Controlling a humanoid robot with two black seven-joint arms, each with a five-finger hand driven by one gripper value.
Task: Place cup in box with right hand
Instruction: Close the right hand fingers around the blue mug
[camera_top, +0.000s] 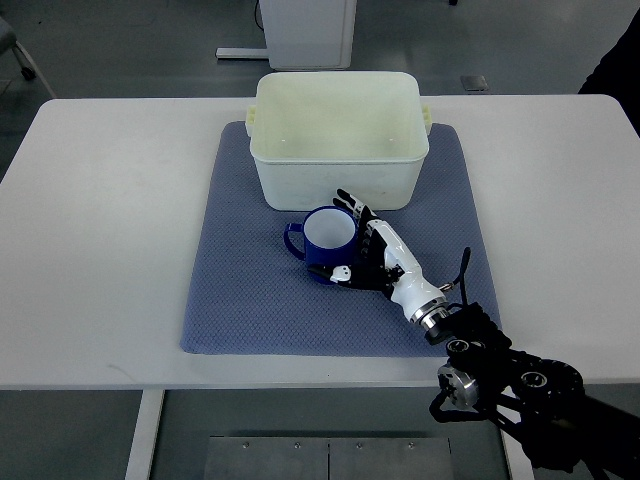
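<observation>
A blue cup (322, 236) with a white inside stands upright on the blue-grey mat (240, 290), its handle pointing left. Just behind it sits the cream plastic box (338, 185), open-topped and empty. My right hand (358, 245) reaches in from the lower right and lies against the cup's right side. Its fingers (352, 204) extend along the rim on the box side and the thumb (341, 271) sits at the cup's near side. The hand wraps the cup loosely; the cup still rests on the mat. The left arm does not show.
The mat lies on a white table (100, 230). The box's near wall stands right behind the cup and hand. My right arm's black joints (500, 375) hang over the table's front edge. A white cabinet base (300, 30) stands on the floor beyond the table.
</observation>
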